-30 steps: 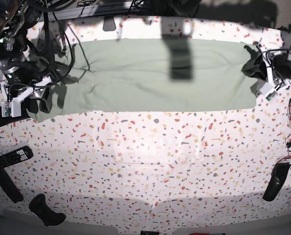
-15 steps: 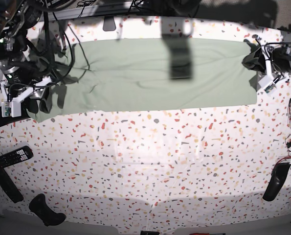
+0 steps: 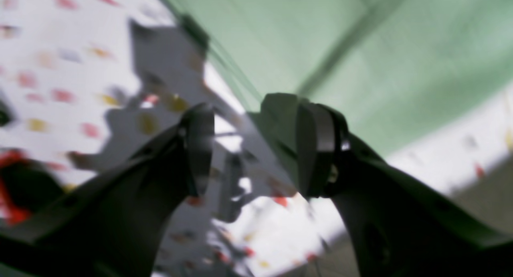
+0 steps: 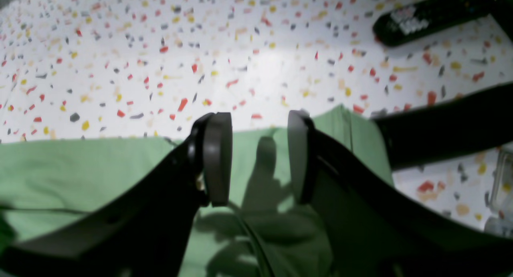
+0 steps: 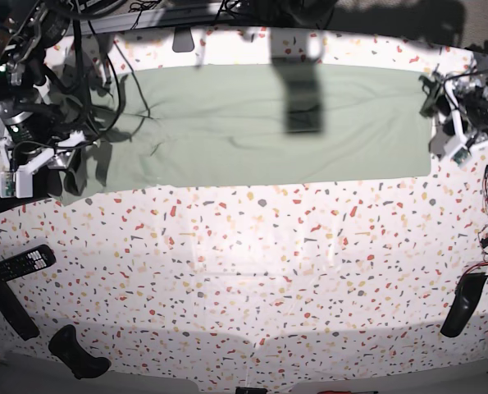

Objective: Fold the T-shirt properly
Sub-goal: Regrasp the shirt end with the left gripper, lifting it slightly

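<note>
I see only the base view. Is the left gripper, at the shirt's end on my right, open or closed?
Observer: Open. In the left wrist view the left gripper has spread jaws with nothing between them.
Operator: Does it touch the T-shirt?
Observer: One finger stands at the fabric's edge; blur hides contact.
Operator: And the right gripper?
Observer: The right gripper is open over the green cloth, gripping nothing.

Left wrist view is motion-blurred throughout. The T-shirt (image 3: 400, 48) runs past the top and right edges there; seam detail, collar and buttons cannot be resolved.
</note>
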Robot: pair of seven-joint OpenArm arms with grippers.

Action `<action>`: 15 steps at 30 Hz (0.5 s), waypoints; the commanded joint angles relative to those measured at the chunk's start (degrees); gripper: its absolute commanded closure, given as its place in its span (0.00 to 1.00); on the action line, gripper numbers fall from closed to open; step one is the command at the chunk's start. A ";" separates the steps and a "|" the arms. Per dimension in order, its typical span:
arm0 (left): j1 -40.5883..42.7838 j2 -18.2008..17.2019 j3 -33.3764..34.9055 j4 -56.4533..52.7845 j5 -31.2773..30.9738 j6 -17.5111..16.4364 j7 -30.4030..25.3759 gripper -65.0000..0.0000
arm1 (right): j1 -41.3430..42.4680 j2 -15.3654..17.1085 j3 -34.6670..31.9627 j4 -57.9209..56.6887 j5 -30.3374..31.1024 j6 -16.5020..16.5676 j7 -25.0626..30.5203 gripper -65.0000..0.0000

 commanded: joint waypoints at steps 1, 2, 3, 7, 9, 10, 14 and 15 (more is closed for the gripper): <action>-0.90 0.44 -1.42 1.97 -0.04 1.14 -2.99 0.54 | 1.01 0.48 0.00 1.11 0.66 0.63 2.54 0.65; -1.25 2.14 -2.32 2.91 0.07 2.10 -4.76 0.54 | 1.44 0.46 -0.07 1.11 0.70 0.63 2.91 0.65; -1.49 4.17 -3.10 3.98 0.02 2.34 -6.10 0.54 | 1.92 0.42 -0.22 1.09 0.76 0.63 2.82 0.65; -1.16 11.78 -3.76 6.16 -2.93 0.74 -7.89 0.54 | 2.80 0.15 -1.36 0.96 0.63 0.66 1.03 0.65; -0.87 14.91 -3.76 5.44 -2.51 0.17 -7.93 0.54 | 2.67 0.15 -2.23 0.61 0.66 0.63 -0.50 0.65; -0.87 16.17 -3.76 4.61 -2.05 0.17 -8.09 0.54 | 2.64 0.15 -2.69 0.07 0.61 0.66 -0.83 0.65; -0.87 18.88 -3.76 0.33 0.68 0.17 -8.94 0.54 | 2.69 0.17 -4.48 -5.62 -0.11 0.85 0.04 0.65; -0.85 18.93 -3.76 -0.79 1.01 0.17 -8.87 0.54 | 2.69 0.17 -4.90 -7.61 -1.53 0.85 0.90 0.65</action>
